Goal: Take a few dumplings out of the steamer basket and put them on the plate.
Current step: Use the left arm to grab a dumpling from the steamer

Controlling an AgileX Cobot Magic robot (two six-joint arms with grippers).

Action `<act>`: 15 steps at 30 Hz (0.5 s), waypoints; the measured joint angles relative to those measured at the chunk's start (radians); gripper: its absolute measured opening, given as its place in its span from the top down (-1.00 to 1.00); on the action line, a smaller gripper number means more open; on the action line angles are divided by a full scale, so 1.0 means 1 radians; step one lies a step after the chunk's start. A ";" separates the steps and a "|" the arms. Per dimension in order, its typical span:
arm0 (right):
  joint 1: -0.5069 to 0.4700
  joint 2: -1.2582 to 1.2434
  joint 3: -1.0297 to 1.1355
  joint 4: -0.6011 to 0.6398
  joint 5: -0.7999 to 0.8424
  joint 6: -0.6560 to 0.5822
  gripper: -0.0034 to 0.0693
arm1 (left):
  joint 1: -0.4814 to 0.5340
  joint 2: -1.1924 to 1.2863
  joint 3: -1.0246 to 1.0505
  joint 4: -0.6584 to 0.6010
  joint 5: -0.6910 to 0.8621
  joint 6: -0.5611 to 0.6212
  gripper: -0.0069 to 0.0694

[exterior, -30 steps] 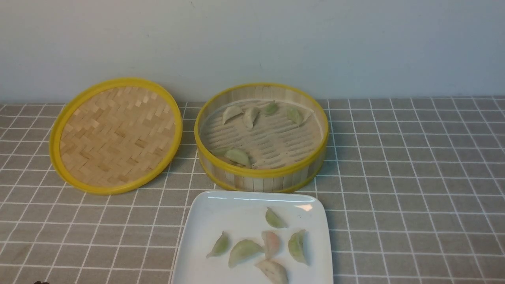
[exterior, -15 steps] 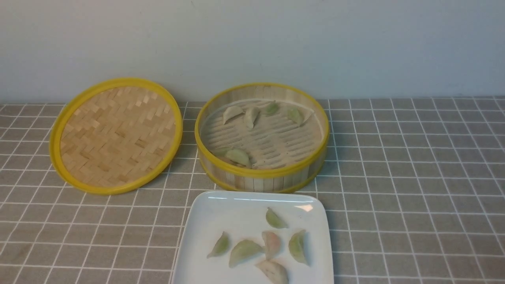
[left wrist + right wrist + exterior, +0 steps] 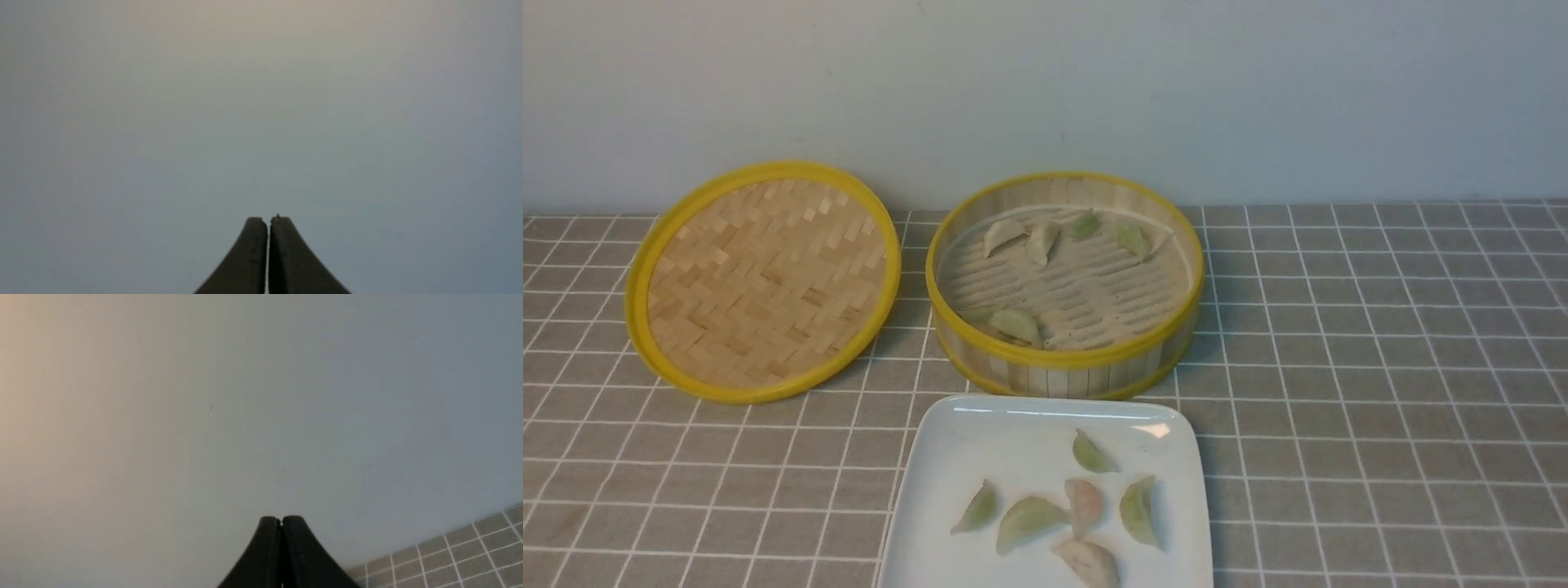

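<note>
The bamboo steamer basket (image 3: 1065,359) stands at the middle back with several dumplings (image 3: 1044,242) on its slatted floor, some along the far wall and some by the near wall. In front of it the white square plate (image 3: 947,457) carries several dumplings (image 3: 1027,519), green and pinkish. Neither arm shows in the front view. My left gripper (image 3: 268,221) is shut with nothing in it and faces the bare wall. My right gripper (image 3: 281,520) is also shut and empty, facing the wall with a strip of tiled cloth at one corner.
The flat woven lid (image 3: 765,278) with a yellow rim leans at the back left beside the steamer. A grey checked tablecloth (image 3: 1380,367) covers the table. A pale wall (image 3: 1045,90) closes off the back.
A dark bit at the bottom left edge of the front view one second ago is gone. Steamer, plate and dumplings have not moved.
</note>
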 joint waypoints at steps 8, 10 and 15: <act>0.000 0.491 -0.532 -0.232 0.614 -0.072 0.94 | 0.000 0.583 -0.446 0.006 0.777 0.144 0.83; 0.000 0.641 -0.636 -0.277 0.756 -0.096 0.94 | 0.000 0.772 -0.546 0.012 0.938 0.196 0.83; 0.000 0.785 -0.710 -0.275 0.859 -0.142 0.94 | -0.048 1.063 -0.709 0.055 1.036 0.246 0.83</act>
